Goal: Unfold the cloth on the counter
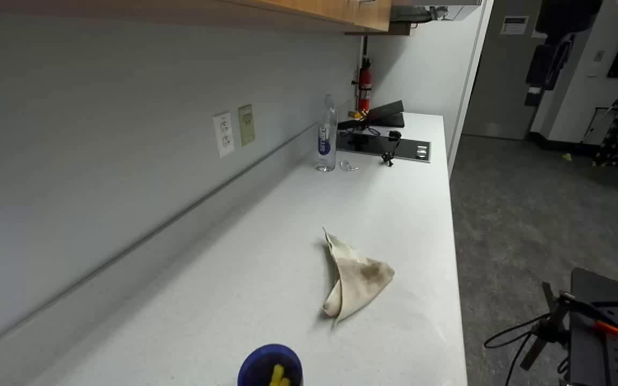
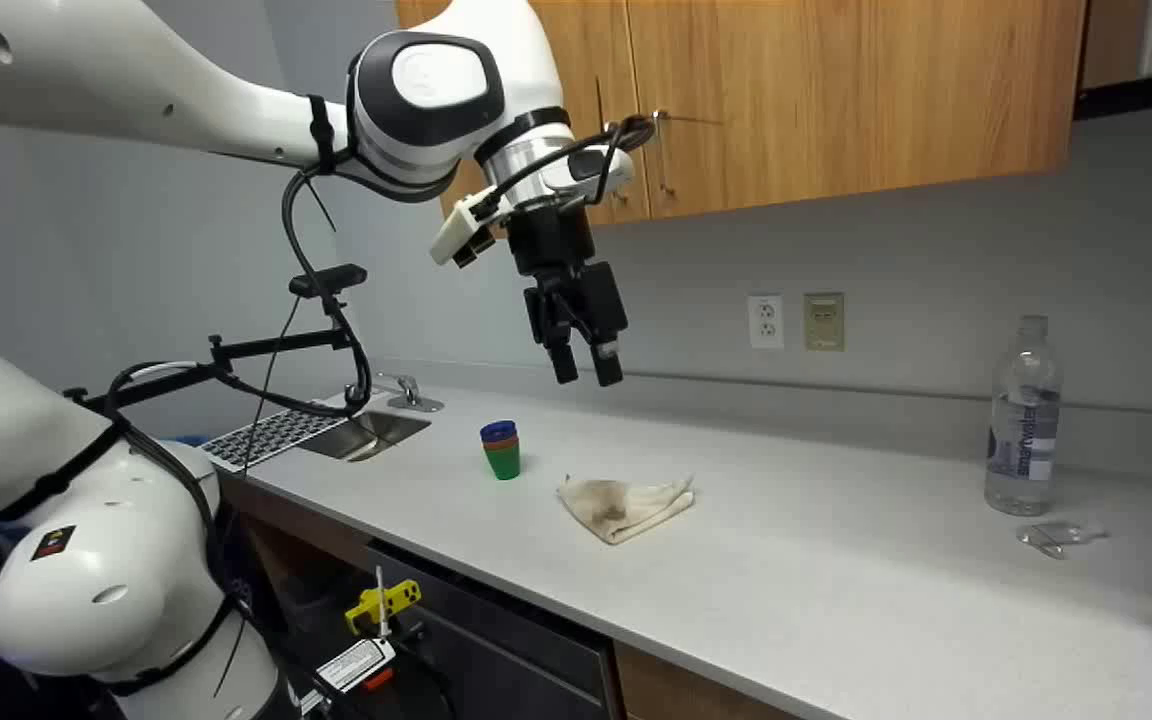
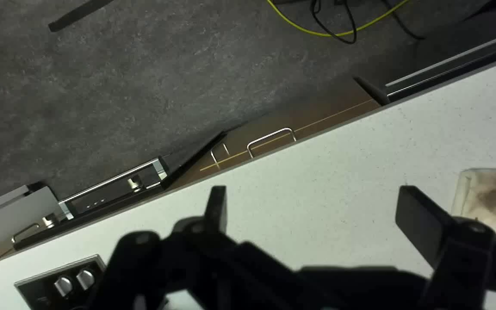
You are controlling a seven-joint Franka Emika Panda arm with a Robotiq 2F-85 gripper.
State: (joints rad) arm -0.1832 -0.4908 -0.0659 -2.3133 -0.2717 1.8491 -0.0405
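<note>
In an exterior view, we find the stained, cream-coloured fabric cloth (image 1: pixel 365 276) lying on the long, white, speckled counter (image 1: pixel 282 268), well apart from the tall, clear plastic bottle (image 1: pixel 327 142). Its layers sit doubled over into a rough triangle with one pointed corner sticking out, so we judge the unfolding not yet done: the flaps have to be drawn apart and the fabric spread flat. The bottle's label reads "smart". We cannot read the white paper sign (image 1: pixel 514 25) farther off.

In an exterior view, the black two-fingered gripper (image 2: pixel 587 372) hangs well above the counter, its fingers apart and holding nothing. The cloth lies below, near the stack of blue, orange and green cups (image 2: pixel 502 452). Here the bottle says "smartwater". Print on the white rectangular label (image 2: pixel 351 670) at the bottom is too small for us.

In the wrist view, the fingers stand wide. The cloth shows at the right edge, cut off by the frame and partly hidden behind a finger. We think the gripper next needs to come over it and down to a loose corner. We make out no writing on the black cooktop (image 3: pixel 75 270) with silver knobs.
</note>
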